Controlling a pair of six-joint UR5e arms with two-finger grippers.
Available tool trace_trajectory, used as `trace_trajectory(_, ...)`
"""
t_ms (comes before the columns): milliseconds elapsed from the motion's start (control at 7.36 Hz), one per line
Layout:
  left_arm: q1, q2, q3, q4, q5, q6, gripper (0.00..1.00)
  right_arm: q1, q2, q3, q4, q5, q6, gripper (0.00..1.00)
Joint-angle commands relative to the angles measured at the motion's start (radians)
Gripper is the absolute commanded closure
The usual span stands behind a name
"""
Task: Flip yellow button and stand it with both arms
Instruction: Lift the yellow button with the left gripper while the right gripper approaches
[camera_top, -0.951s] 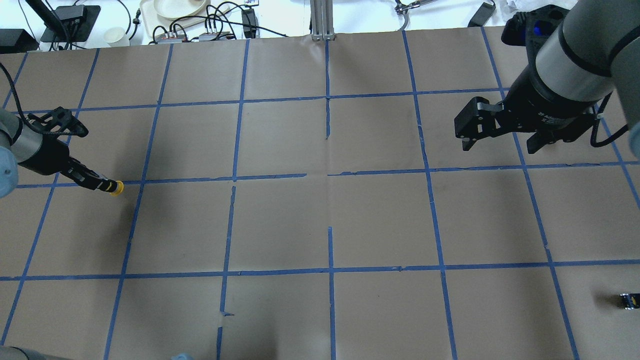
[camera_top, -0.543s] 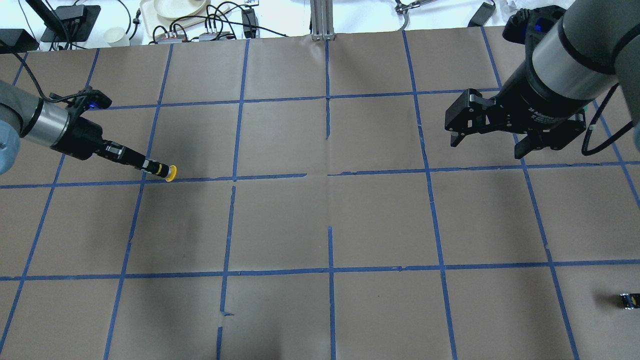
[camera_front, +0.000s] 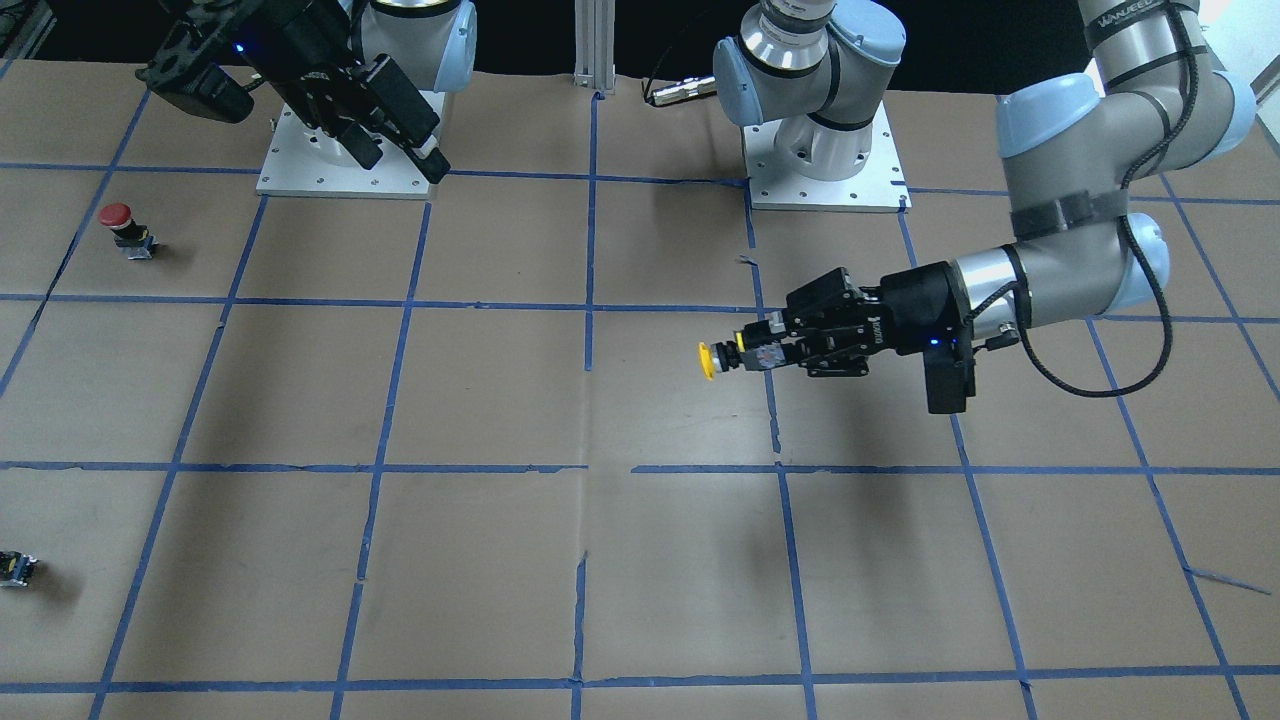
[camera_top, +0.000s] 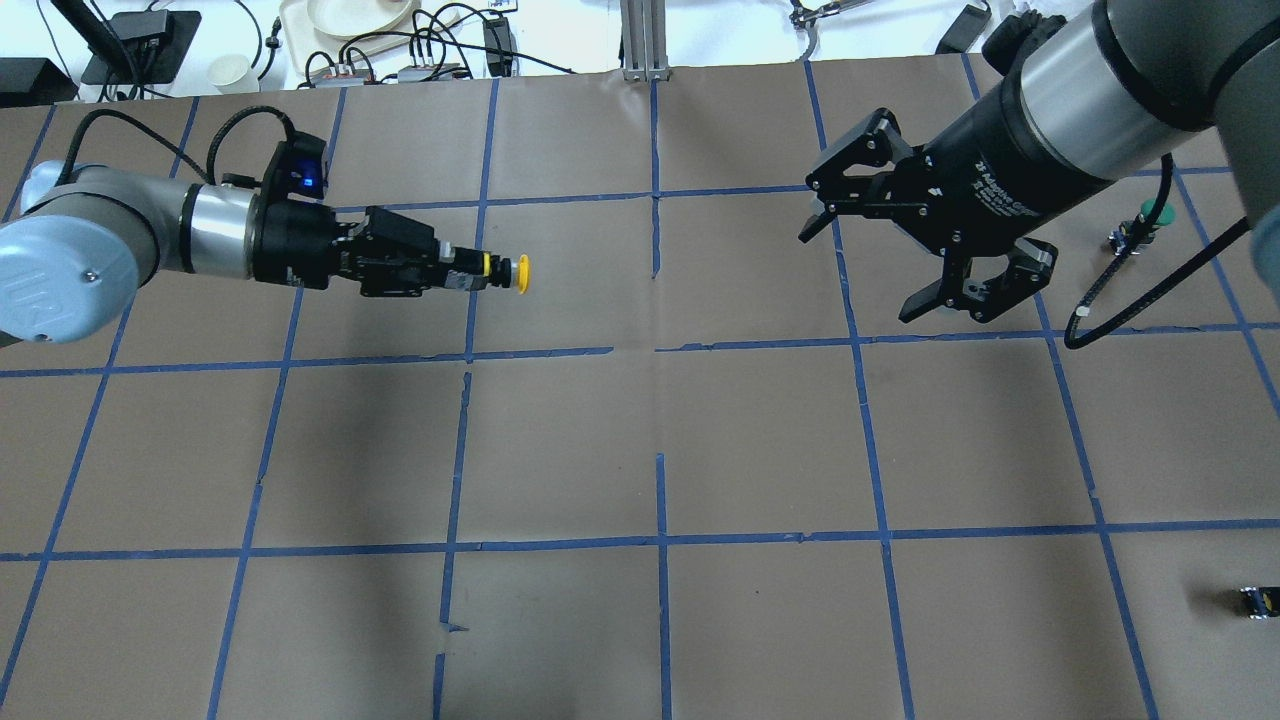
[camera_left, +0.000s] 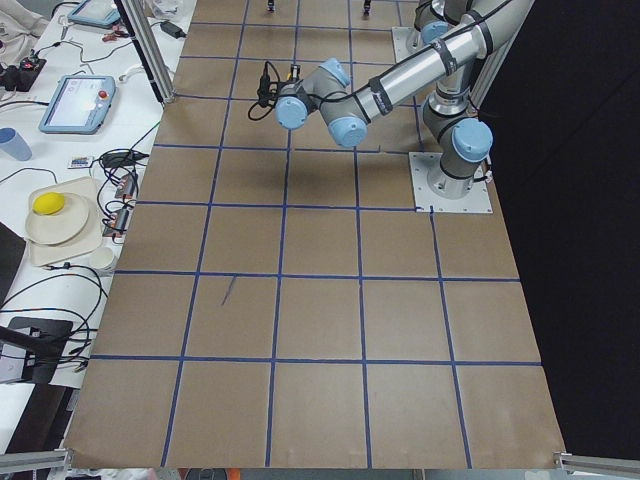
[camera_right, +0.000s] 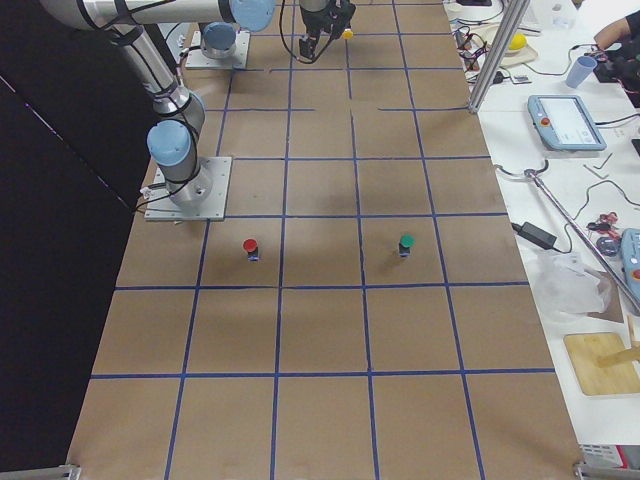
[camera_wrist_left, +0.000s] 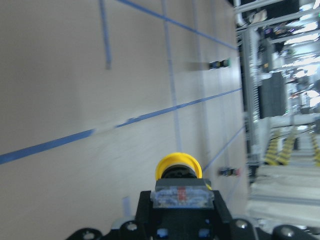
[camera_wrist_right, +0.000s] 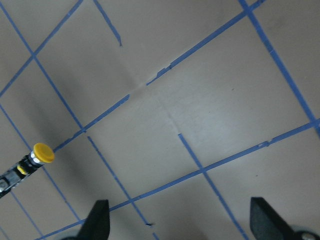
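My left gripper (camera_top: 462, 272) is shut on the yellow button (camera_top: 520, 273) by its black and grey body. It holds the button level above the table, with the yellow cap pointing toward the table's middle. The front-facing view shows the same grip (camera_front: 760, 355) and the cap (camera_front: 708, 360). The left wrist view looks along the body to the cap (camera_wrist_left: 177, 167). My right gripper (camera_top: 855, 277) is open and empty, in the air to the right, its jaws turned toward the button. The button shows at the left of the right wrist view (camera_wrist_right: 42, 152).
A red-capped button (camera_front: 118, 225) stands near the right arm's base. A green-capped button (camera_top: 1150, 215) stands behind the right arm. The red-capped button's black body with a yellow label (camera_top: 1258, 601) shows near the right edge of the top view. The brown paper (camera_top: 660, 440) has a blue tape grid.
My left gripper has carried the yellow button up and toward the table's middle and levelled it. My right gripper has moved left and turned toward it, still open.
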Motion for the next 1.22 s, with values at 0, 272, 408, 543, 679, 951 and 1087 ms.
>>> trace_trajectory(0, -0.091, 0.044, -0.009, 0.003, -0.175, -0.134, 0.99, 0.0, 0.001, 0.007, -0.002, 0.156, 0.167, 0.0)
trace_trajectory(272, -0.105, 0.063, -0.012, 0.0, -0.307, -0.196, 0.99, -0.041, 0.024, 0.007, -0.025, 0.283, 0.22, 0.0)
trace_trajectory(408, -0.108, 0.071, -0.012, 0.003, -0.321, -0.199, 0.99, -0.065, 0.032, 0.009, -0.039, 0.352, 0.22, 0.0)
trace_trajectory(543, -0.12, 0.087, -0.012, 0.002, -0.35, -0.209, 0.99, -0.065, 0.041, 0.013, -0.044, 0.388, 0.223, 0.0)
trace_trajectory(679, -0.143, 0.097, -0.012, 0.002, -0.355, -0.218, 0.99, -0.063, 0.067, 0.012, -0.114, 0.394, 0.297, 0.0)
trace_trajectory(951, -0.159, 0.097, -0.021, 0.002, -0.362, -0.225, 0.99, -0.039, 0.137, 0.015, -0.409, 0.387, 0.588, 0.0)
trace_trajectory(1087, -0.165, 0.112, -0.021, 0.002, -0.388, -0.244, 0.99, -0.022, 0.141, 0.02, -0.429, 0.384, 0.597, 0.0)
